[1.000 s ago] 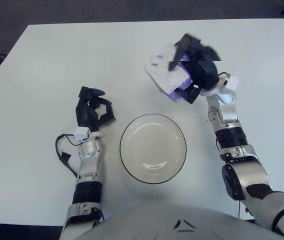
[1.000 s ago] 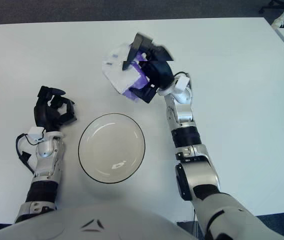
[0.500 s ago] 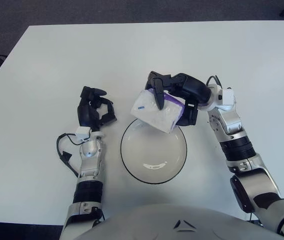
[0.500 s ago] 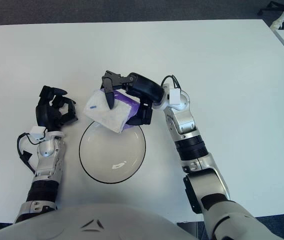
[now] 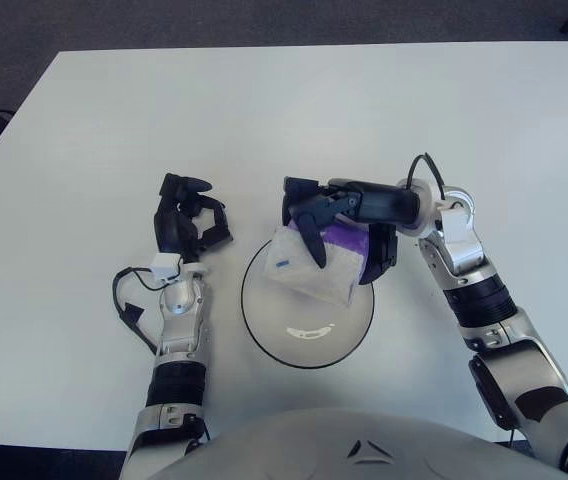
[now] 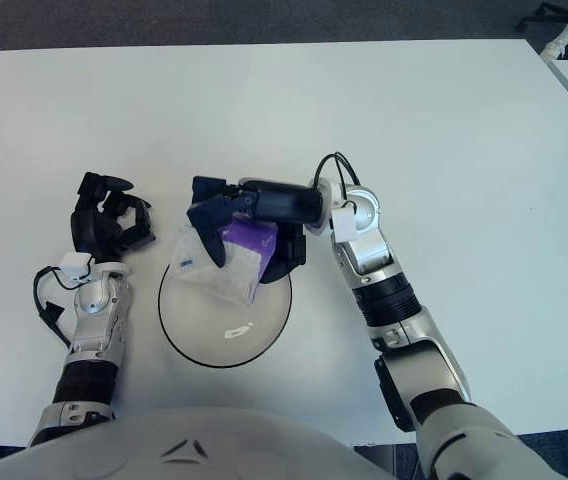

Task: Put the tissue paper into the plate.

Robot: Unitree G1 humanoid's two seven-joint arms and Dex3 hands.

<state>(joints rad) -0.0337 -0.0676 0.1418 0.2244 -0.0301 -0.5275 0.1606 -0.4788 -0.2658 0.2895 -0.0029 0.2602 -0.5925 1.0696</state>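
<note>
White worktop (image 5: 84, 120) carrying the plate (image 5: 264, 335). Right robot hand (image 5: 314, 215) is clasping the tissue paper (image 5: 314, 265) over the plate's far rim, lower and nearer than half a second ago. Lowering it to the plate's centre before uncurling the fingers should seat it well. Left robot hand (image 5: 186, 222) is idling, curled and empty, left of the plate.

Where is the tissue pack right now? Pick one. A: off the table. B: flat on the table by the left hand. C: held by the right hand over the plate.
C: the right hand grips the tissue pack above the plate.
</note>
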